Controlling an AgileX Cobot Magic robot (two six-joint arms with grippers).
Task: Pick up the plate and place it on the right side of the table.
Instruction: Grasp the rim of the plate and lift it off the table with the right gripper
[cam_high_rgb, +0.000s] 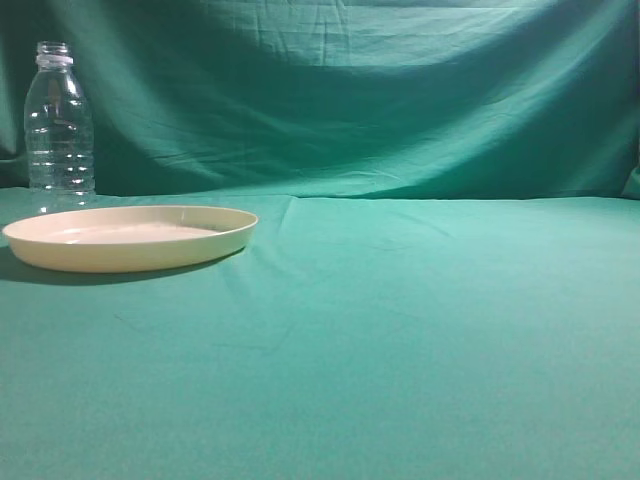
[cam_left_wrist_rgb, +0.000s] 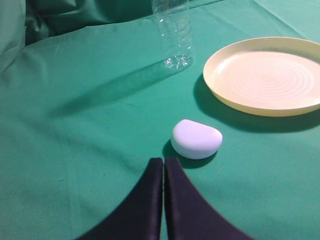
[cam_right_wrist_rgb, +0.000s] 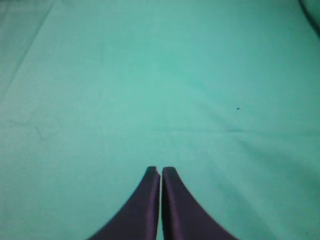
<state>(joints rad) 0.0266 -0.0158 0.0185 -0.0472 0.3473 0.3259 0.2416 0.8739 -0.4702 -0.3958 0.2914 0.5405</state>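
The cream plate (cam_high_rgb: 130, 236) lies flat on the teal table (cam_high_rgb: 400, 330) at the left. In the left wrist view the plate (cam_left_wrist_rgb: 267, 75) sits at the upper right, well ahead and right of my left gripper (cam_left_wrist_rgb: 164, 161), which is shut and empty above the cloth. My right gripper (cam_right_wrist_rgb: 160, 171) is shut and empty over bare green cloth (cam_right_wrist_rgb: 150, 90). Neither gripper shows in the exterior view.
A clear plastic bottle (cam_high_rgb: 59, 128) stands upright behind the plate; it also shows in the left wrist view (cam_left_wrist_rgb: 174, 35). A small white rounded object (cam_left_wrist_rgb: 196, 139) lies on the cloth just ahead of my left gripper. A green cloth backdrop (cam_high_rgb: 350, 90) closes the back.
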